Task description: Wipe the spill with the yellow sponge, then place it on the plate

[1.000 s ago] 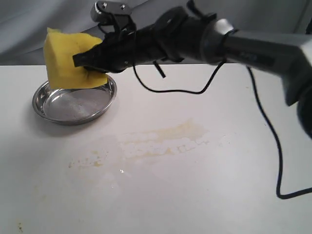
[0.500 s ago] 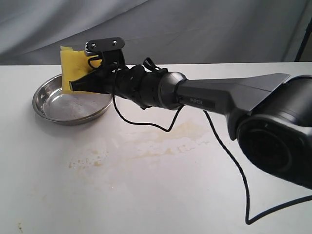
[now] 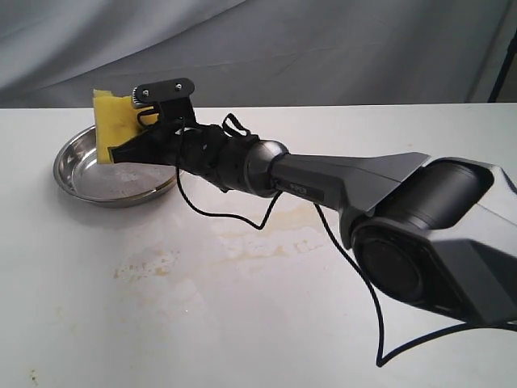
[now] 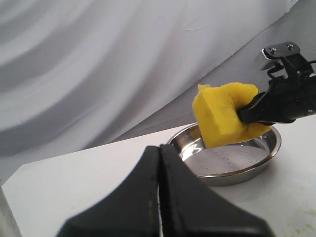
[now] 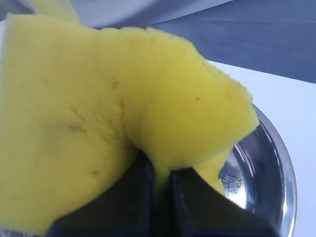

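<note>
My right gripper is shut on the yellow sponge, pinching it so the foam bulges around the fingers. The yellow sponge hangs just above the far side of the steel plate; in the left wrist view the sponge is over the plate. Whether it touches the plate's bottom I cannot tell. The spill shows as pale brownish smears on the white table, right of the plate. My left gripper is shut and empty, held above the table away from the plate.
A black cable loops from the right arm down across the table. Grey curtain hangs behind the table's far edge. Small yellowish specks dot the table in front of the plate.
The right gripper has carried the sponge lower and slightly leftward over the plate, with the arm stretching further across the table. The smears stay as they were.
</note>
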